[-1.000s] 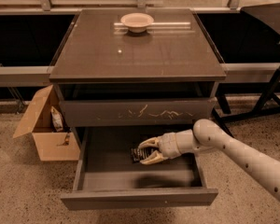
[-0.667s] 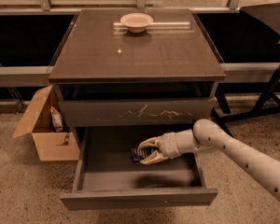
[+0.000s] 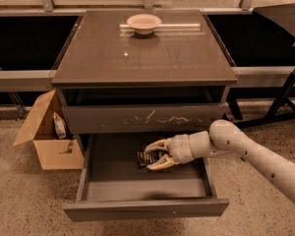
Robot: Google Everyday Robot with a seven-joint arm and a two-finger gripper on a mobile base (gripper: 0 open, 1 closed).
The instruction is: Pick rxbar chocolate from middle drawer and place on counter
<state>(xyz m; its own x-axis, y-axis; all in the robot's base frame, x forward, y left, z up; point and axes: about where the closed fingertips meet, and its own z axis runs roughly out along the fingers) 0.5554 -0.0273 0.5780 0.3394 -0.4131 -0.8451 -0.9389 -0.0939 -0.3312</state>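
The middle drawer (image 3: 146, 208) is pulled out wide at the bottom of the cabinet, its plain front panel towards me. The rxbar chocolate (image 3: 143, 158), a small black wrapper with white lettering, is held in my gripper, lifted off the drawer floor. My gripper (image 3: 150, 157) reaches in from the right. Its two pale fingers are closed, one on the far side of the bar and one on the near side, gripping its right end. The counter (image 3: 137, 58) is the glossy dark top of the cabinet above.
A pale bowl (image 3: 144, 22) stands at the back of the counter. The drawer front with pale scratch marks (image 3: 147, 118) sits just above my gripper. An open cardboard box (image 3: 46, 139) stands on the floor to the left. A dark stand's legs (image 3: 285, 102) are at the right.
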